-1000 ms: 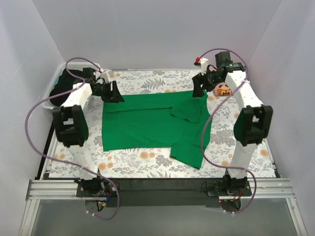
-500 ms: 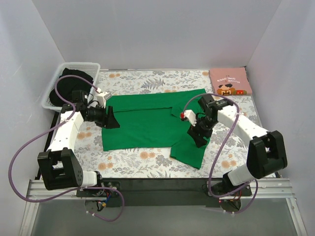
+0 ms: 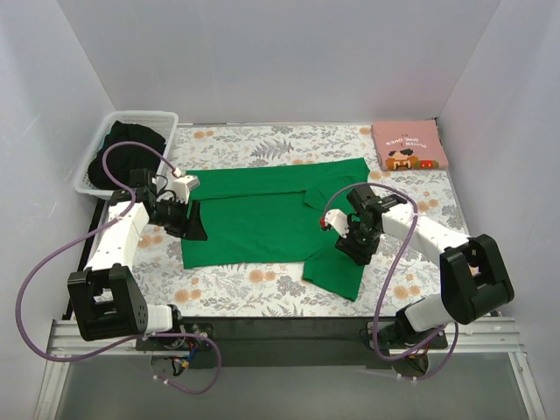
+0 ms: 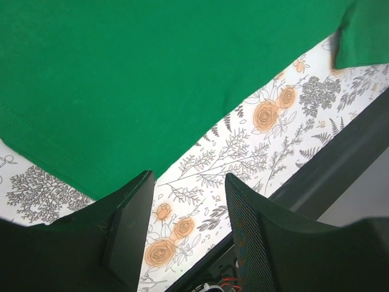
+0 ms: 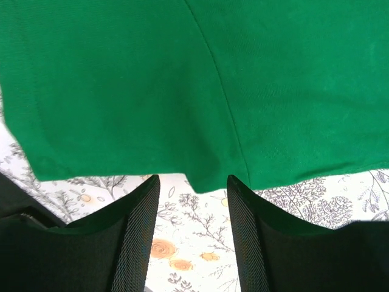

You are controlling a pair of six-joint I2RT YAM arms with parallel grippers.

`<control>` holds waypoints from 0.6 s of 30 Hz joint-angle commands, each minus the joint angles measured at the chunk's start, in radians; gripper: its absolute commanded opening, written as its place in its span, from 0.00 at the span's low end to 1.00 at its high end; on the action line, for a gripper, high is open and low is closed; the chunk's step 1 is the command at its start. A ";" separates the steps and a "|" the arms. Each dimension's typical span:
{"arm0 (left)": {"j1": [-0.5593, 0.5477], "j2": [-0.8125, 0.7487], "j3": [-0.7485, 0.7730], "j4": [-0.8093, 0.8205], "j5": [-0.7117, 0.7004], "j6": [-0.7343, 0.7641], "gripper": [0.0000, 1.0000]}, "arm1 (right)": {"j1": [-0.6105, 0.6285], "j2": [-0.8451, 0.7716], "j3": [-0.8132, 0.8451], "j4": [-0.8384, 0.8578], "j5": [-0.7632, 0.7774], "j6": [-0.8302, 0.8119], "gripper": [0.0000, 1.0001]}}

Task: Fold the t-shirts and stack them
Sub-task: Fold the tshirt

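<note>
Both arms have drawn back from their far reach of a second ago: the right gripper (image 3: 354, 245) has left the far right corner and now sits low over the right side of the green t-shirt (image 3: 254, 219), while the left gripper (image 3: 191, 220) has moved to that shirt's left hem. That uncovers the pink t-shirt (image 3: 409, 146), lying folded and well apart in that corner, so I judge one of two tees done and the green one next. Overhead count: two t-shirts, two grippers, one white basket (image 3: 105, 131) holding dark cloth (image 3: 127, 150). From the left wrist, the jaws stand about half apart over the floral table cloth (image 4: 243, 146), holding nothing, the green hem just ahead. From the right wrist, the jaws are parted and empty, a seamed green edge reaching just to their tips.
</note>
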 commanded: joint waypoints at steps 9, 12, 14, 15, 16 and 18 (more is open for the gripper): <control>0.006 -0.023 -0.048 0.009 -0.118 0.072 0.49 | 0.005 0.027 -0.080 0.099 0.041 -0.004 0.48; 0.006 -0.023 -0.074 0.022 -0.118 0.103 0.48 | 0.004 0.036 -0.091 0.126 0.061 -0.006 0.42; 0.008 -0.026 -0.090 0.025 -0.118 0.122 0.46 | 0.005 0.048 -0.102 0.154 0.076 0.000 0.30; 0.006 -0.034 -0.099 0.034 -0.121 0.145 0.45 | 0.004 0.050 -0.104 0.160 0.081 0.002 0.25; 0.006 -0.040 -0.106 0.043 -0.126 0.156 0.45 | 0.005 0.059 -0.105 0.168 0.090 0.010 0.16; 0.006 -0.059 -0.143 0.080 -0.147 0.191 0.44 | 0.005 0.061 -0.104 0.169 0.093 0.014 0.04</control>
